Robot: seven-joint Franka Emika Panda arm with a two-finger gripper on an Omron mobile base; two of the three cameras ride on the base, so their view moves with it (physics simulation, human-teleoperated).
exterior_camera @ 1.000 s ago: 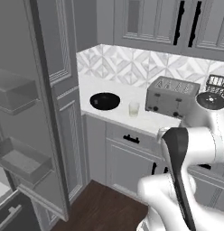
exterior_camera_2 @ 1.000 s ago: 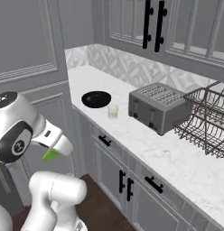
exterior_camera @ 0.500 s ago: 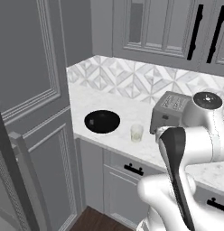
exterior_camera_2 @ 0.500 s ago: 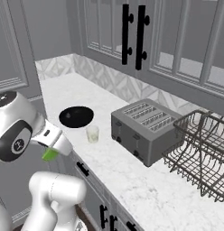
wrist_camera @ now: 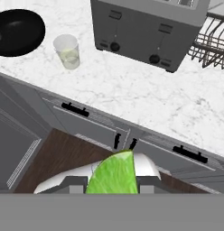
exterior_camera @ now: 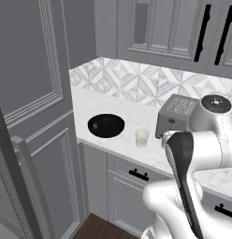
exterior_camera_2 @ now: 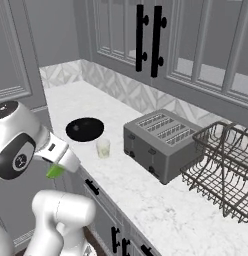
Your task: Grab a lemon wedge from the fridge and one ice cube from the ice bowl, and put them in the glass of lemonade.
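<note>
Carrying lemon wedge, pincer in right base view pinches green slice short of desk edge, well apart from glass of lemonade. Left base view: glass just beside ice bowl, toaster on its other side. Hand view: wedge fills jaws, glass far off. Risk: tiny wedge, narrow glass mouth; off-centre release drops it onto desk.

The worktop lies bare in front of the glass of lemonade and along its near edge. The ice bowl sits just left of the glass, apart from it. The toaster blocks the right side, the dish rack beyond it. Upper cabinets overhang the back wall.
</note>
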